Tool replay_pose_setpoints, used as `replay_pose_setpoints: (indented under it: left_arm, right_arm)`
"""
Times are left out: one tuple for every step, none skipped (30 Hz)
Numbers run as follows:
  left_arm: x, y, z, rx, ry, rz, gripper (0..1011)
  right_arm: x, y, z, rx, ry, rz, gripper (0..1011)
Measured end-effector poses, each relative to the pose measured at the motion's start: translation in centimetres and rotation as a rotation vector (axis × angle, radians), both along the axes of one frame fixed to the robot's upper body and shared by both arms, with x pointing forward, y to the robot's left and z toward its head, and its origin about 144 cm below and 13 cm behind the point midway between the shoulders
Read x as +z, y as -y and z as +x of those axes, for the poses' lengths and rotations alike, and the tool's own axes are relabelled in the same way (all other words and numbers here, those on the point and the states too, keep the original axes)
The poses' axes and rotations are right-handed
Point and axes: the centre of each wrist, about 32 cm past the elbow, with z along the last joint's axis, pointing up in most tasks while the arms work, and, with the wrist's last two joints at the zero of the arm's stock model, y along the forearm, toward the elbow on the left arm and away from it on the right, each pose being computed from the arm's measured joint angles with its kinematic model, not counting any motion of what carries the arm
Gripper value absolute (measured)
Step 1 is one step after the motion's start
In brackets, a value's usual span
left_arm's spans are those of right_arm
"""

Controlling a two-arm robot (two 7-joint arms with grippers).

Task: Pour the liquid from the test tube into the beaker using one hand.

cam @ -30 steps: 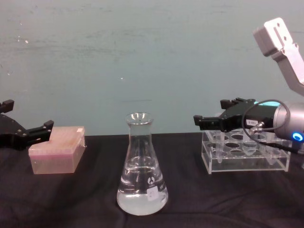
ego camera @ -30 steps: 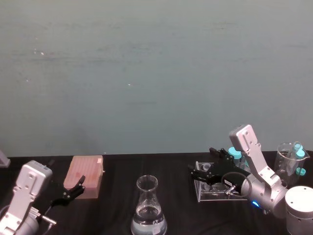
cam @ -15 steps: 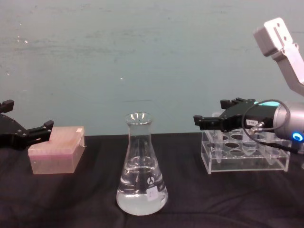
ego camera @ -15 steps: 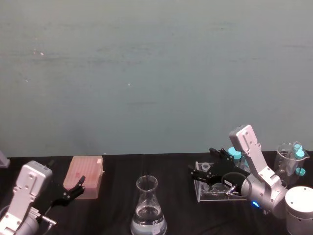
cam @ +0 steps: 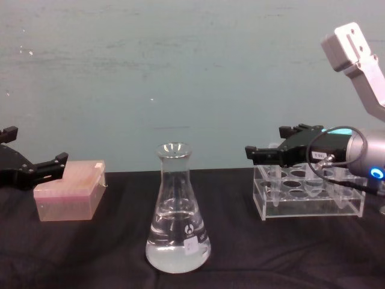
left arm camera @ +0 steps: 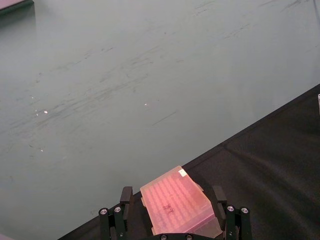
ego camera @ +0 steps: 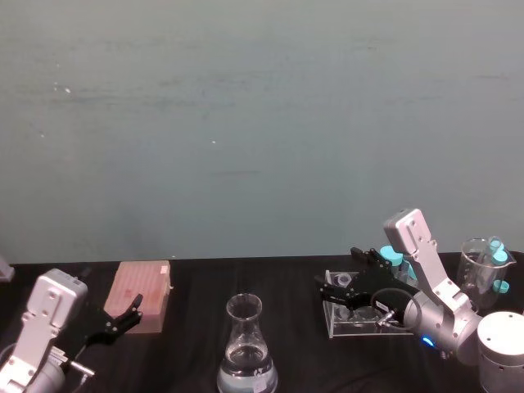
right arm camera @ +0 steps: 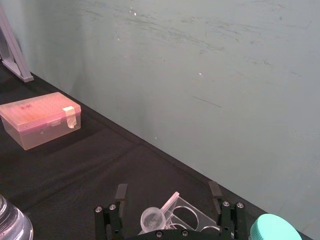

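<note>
The test tube (right arm camera: 152, 218) is a small clear uncapped tube standing in the near corner hole of the clear rack (cam: 313, 208), also seen as the test tube (ego camera: 345, 281). My right gripper (right arm camera: 167, 192) is open, with its fingers on either side of the tube's mouth and apart from it. In the chest view the right gripper (cam: 264, 146) hovers just over the rack's left end; the head view shows this gripper (ego camera: 338, 273) there too. The beaker (cam: 177, 217), a conical flask with some clear liquid, stands mid-table to the left of the rack, and the head view has the beaker (ego camera: 248, 348) near the front.
My left gripper (ego camera: 123, 315) is parked open at the far left, beside a pink tip box (cam: 66, 195). Teal-capped tubes (ego camera: 393, 256) stand behind the rack (ego camera: 360, 327). A glass with more capped tubes (ego camera: 487, 270) and a white cylinder (ego camera: 501, 352) sit at the right.
</note>
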Motion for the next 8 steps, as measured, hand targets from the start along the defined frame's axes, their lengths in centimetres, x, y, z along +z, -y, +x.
replay_pose_setpoints:
  left_arm:
    - [0.00, 0.00, 0.00, 0.000, 0.000, 0.000, 1000]
    - [0.00, 0.00, 0.00, 0.000, 0.000, 0.000, 1000]
    - [0.00, 0.00, 0.00, 0.000, 0.000, 0.000, 1000]
    - [0.00, 0.00, 0.00, 0.000, 0.000, 0.000, 1000]
    - [0.00, 0.00, 0.00, 0.000, 0.000, 0.000, 1000]
    - [0.00, 0.00, 0.00, 0.000, 0.000, 0.000, 1000]
    - [0.00, 0.00, 0.00, 0.000, 0.000, 0.000, 1000]
    - [0.00, 0.00, 0.00, 0.000, 0.000, 0.000, 1000]
  right_arm:
    - [0.00, 0.00, 0.00, 0.000, 0.000, 0.000, 1003]
    - [0.00, 0.00, 0.00, 0.000, 0.000, 0.000, 1003]
    - [0.00, 0.00, 0.00, 0.000, 0.000, 0.000, 1003]
    - [0.00, 0.00, 0.00, 0.000, 0.000, 0.000, 1003]
    - [0.00, 0.00, 0.00, 0.000, 0.000, 0.000, 1003]
    - [0.00, 0.00, 0.00, 0.000, 0.000, 0.000, 1003]
    - [0.00, 0.00, 0.00, 0.000, 0.000, 0.000, 1003]
    - [0.00, 0.00, 0.00, 0.000, 0.000, 0.000, 1003]
